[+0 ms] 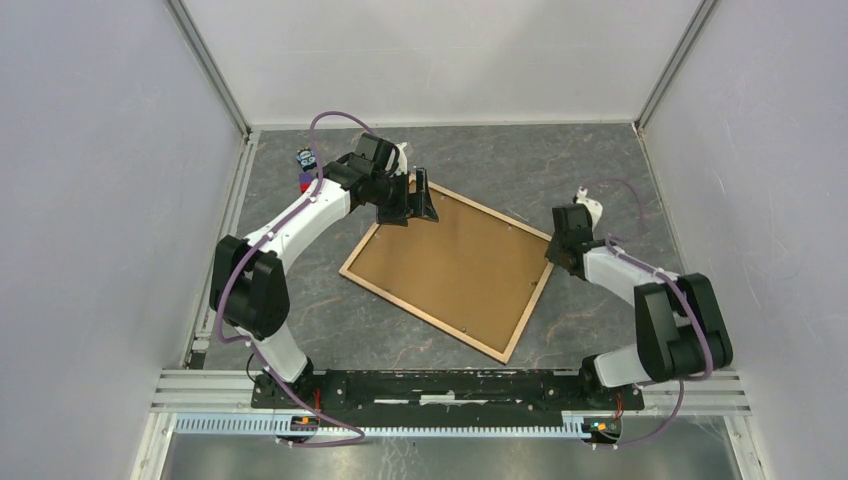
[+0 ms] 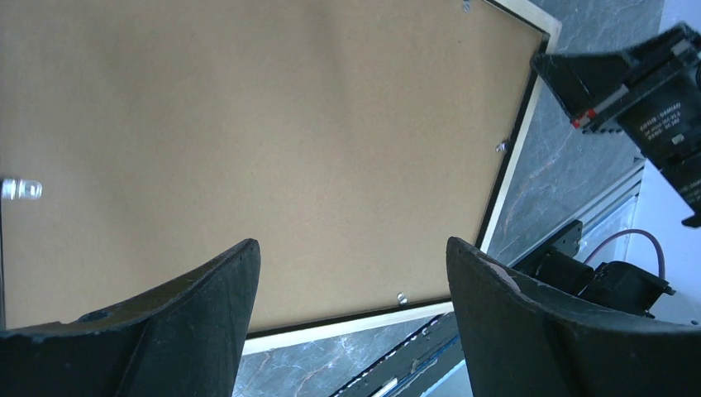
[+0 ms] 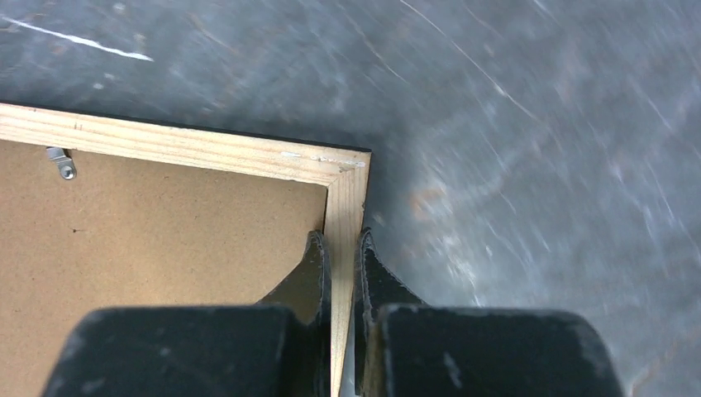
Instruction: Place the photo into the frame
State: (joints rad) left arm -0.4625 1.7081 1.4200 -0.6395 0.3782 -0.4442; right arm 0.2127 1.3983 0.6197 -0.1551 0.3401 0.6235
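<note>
right fingers (image 3: pixel 318 269): closed on the side rail of the frame (image 3: pixel 207 153), just short of its corner; one finger sits inside, over the backing board (image 3: pixel 149 248), the other outside, over the table (image 3: pixel 537 165).
right gripper (image 3: pixel 340 244): points steeply down at the rail, wrist above the frame's right edge, forearm reaching in from the right.
left fingers (image 2: pixel 207 314): spread wide, holding nothing.
left gripper (image 2: pixel 351 246): hovers above the board near the frame's far left corner, clear of the surface; arm stretched forward from its base.
frame position: flat on the table, wooden back up, board seated inside the rails, a metal clip (image 3: pixel 62 163) resting on the board.
photo position: not visible in any view (whether it lies under the board cannot be told).
step in hand: likely securing the frame by its rail.
procedure: keep the pinch square across the narrow rail; a skewed hold is likely to slip off the wood.
caution: lift or drag slowly, since a single-corner hold lets the frame pivot.
left arm advice: stay clear until the frame is steady.
</note>
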